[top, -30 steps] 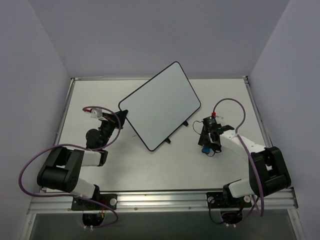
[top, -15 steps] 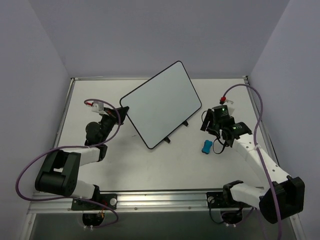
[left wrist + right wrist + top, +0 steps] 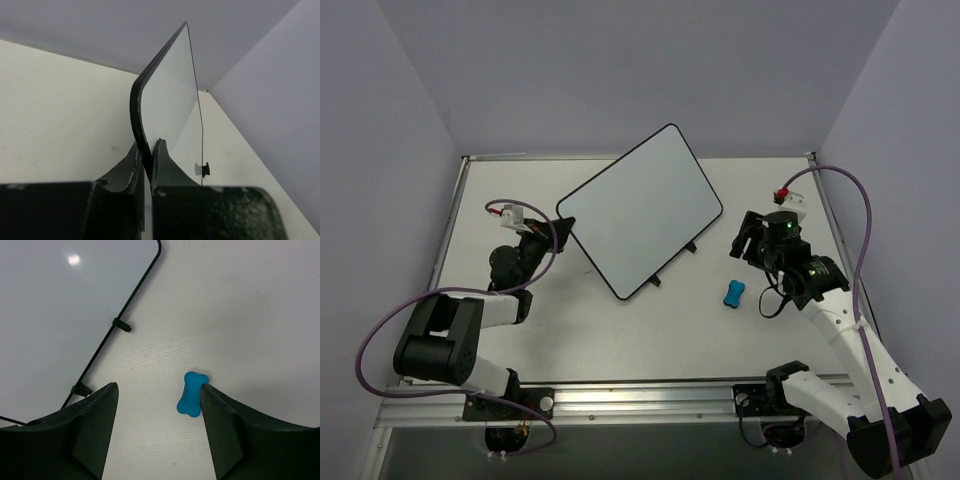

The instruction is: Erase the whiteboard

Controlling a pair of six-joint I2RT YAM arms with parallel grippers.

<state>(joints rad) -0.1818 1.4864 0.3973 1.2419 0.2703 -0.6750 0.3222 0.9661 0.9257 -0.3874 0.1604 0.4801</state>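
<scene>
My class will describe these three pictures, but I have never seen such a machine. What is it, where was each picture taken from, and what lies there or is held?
These are two robot arms bolted to a table, each ending in a two-finger gripper. The wide picture looks down from a fixed camera above and behind them. The other two come from a camera on each wrist, so the dark shapes at the bottom are that arm's own fingers. The left gripper is shut on the edge of the whiteboard, which shows no writing. The right gripper is open and holds nothing; it hangs above a blue eraser lying on the table, apart from the board.
</scene>
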